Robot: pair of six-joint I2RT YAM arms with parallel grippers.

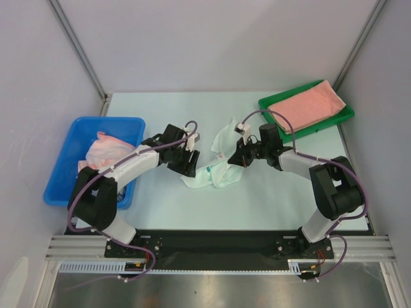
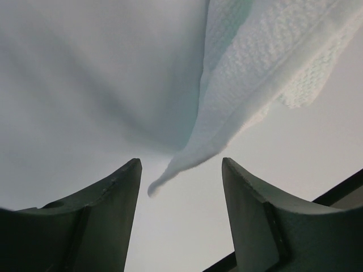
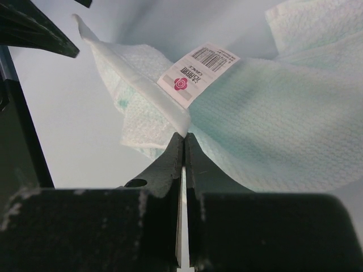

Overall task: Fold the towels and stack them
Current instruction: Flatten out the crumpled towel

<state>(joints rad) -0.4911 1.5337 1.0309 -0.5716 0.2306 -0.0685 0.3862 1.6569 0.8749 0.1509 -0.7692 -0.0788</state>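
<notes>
From above, we see a crumpled mint towel (image 1: 215,168) in the middle of the pale desk (image 1: 270,199), between our two arms. Our right claw (image 3: 182,136) is closed tight, with no gap between its fingers, and pinches the towel's hem just below a sewn label (image 3: 198,71). Our left claw (image 2: 180,161) is wide open and holds nothing. A pointed corner of the towel (image 2: 170,170) shows between its two fingers without touching either. A folded pink towel (image 1: 311,106) already lies on the green tray (image 1: 264,104) at the far right. More pink towels (image 1: 103,149) sit bunched in the blue bin (image 1: 70,147) at the left. We judge that the step in hand is getting hold of the mint towel by two points so it can be opened out. Next, the left claw should close on that corner. Both arms should then draw apart to spread the cloth flat before any fold.
</notes>
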